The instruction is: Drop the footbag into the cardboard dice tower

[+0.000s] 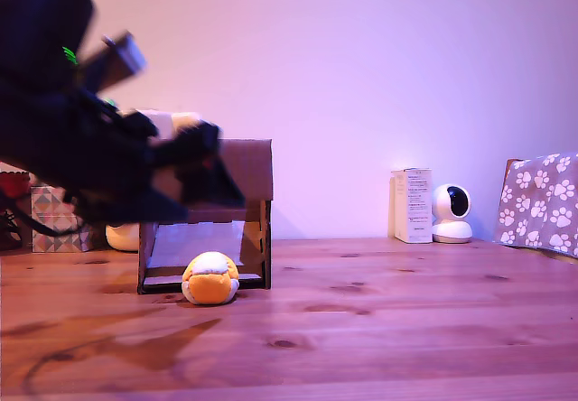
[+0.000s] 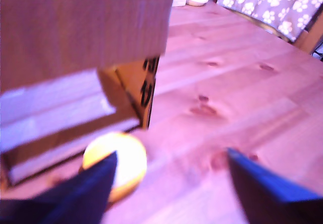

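Pincer (image 2: 171,183): two dark fingers, blurred, nearest the wrist lens, standing wide apart with nothing between them; bare table (image 1: 379,329) shows through the gap. In the exterior view the arm is a dark smeared mass at that view's left, raised above the tabletop and overlapping the front of the tower.

Footbag (image 1: 210,279): orange-yellow lower panels, white on top. Rests on the table just in front of the tower's lower opening, touching or nearly touching its base edge; which, cannot be told. In the wrist view it sits just beyond one finger, not enclosed.

Cardboard dice tower (image 1: 248,171): brown corrugated box frame, plain upper band, dark side posts, pale sloped panel inside the opening. Upright on the table, at the exterior view's left of centre.

Other items: white box (image 1: 413,205) and small white round camera (image 1: 450,213) at the back; paw-print cloth (image 1: 540,202) at the exterior view's right edge; patterned box (image 1: 56,220) behind the arm.

Progress, as judged: either the ball lies ungrasped with the whole task left, or it was dropped in and rolled out at the mouth; the pictures do not settle which. If the former, seizing, lifting over the tower's top and releasing all remain.
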